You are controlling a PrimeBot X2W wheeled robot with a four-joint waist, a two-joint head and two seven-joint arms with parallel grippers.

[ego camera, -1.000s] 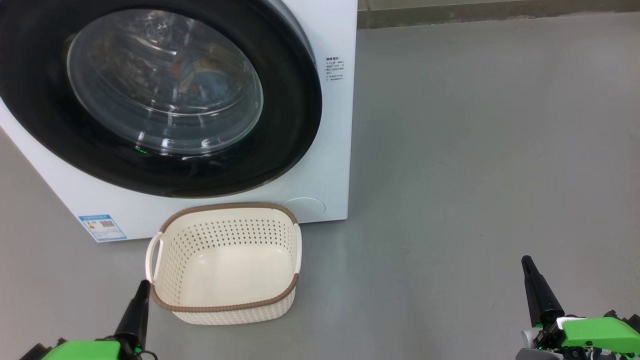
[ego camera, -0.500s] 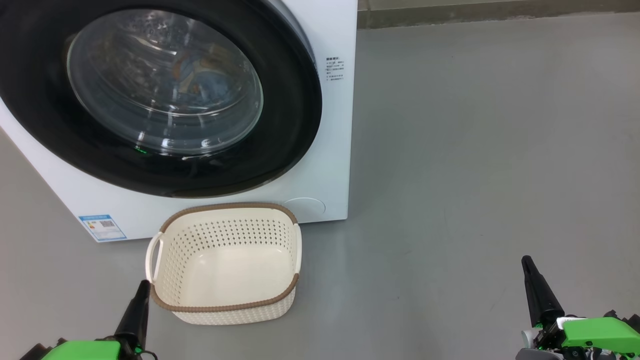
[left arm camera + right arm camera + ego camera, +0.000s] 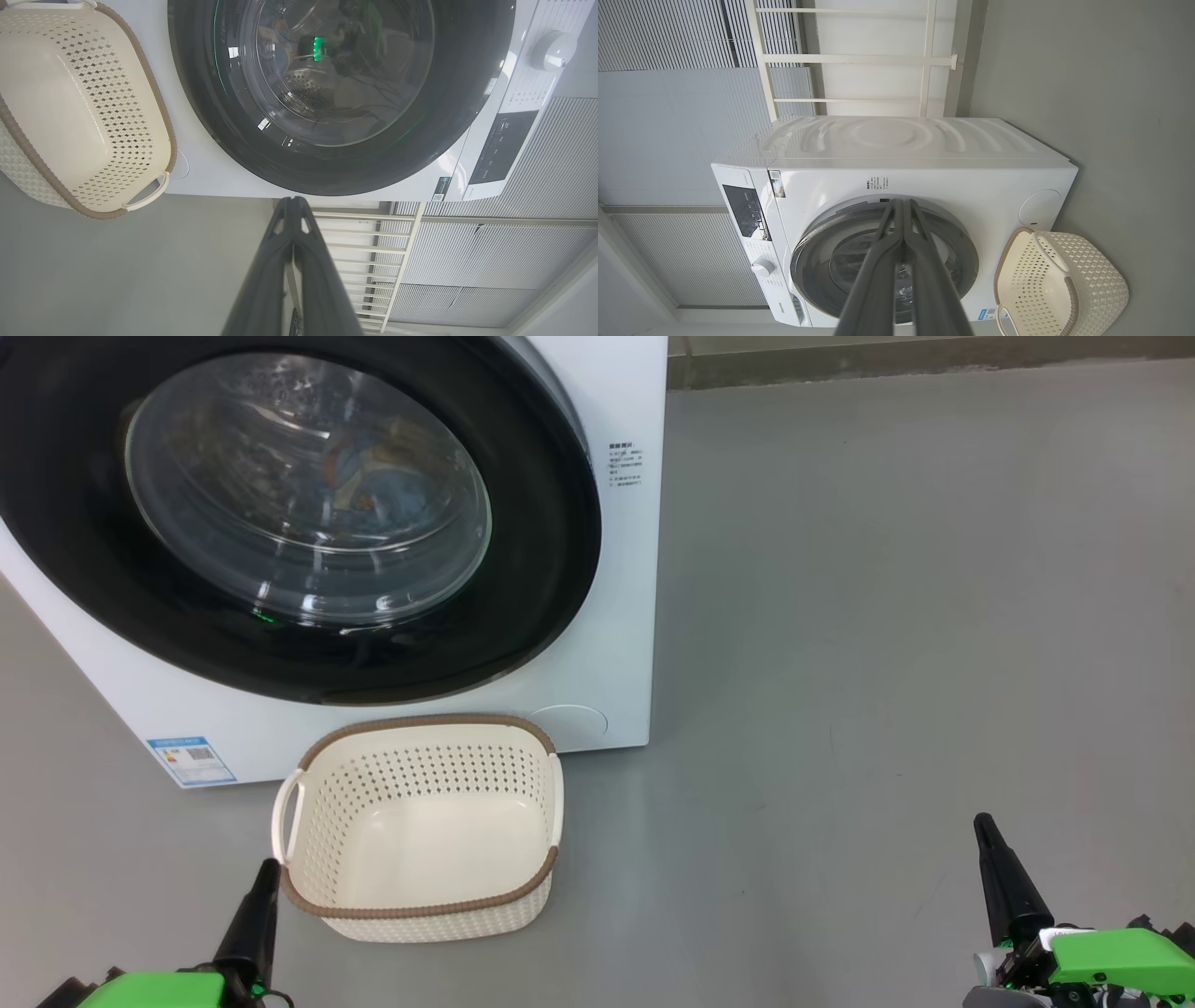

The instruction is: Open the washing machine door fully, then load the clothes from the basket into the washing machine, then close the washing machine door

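My left gripper (image 3: 270, 870) has its fingers pressed together and holds nothing. Its tip sits just beside the near left corner of the basket (image 3: 420, 924). The basket stands on the floor (image 3: 887, 616), directly in front of the washing machine (image 3: 621, 616) and below the shut washing machine door (image 3: 537, 569). My right gripper (image 3: 983, 823), fingers likewise pressed together, is well apart from the basket, to its right.

Empty basket (image 3: 420, 831) before washing machine (image 3: 616, 523); door (image 3: 299, 513) shut.
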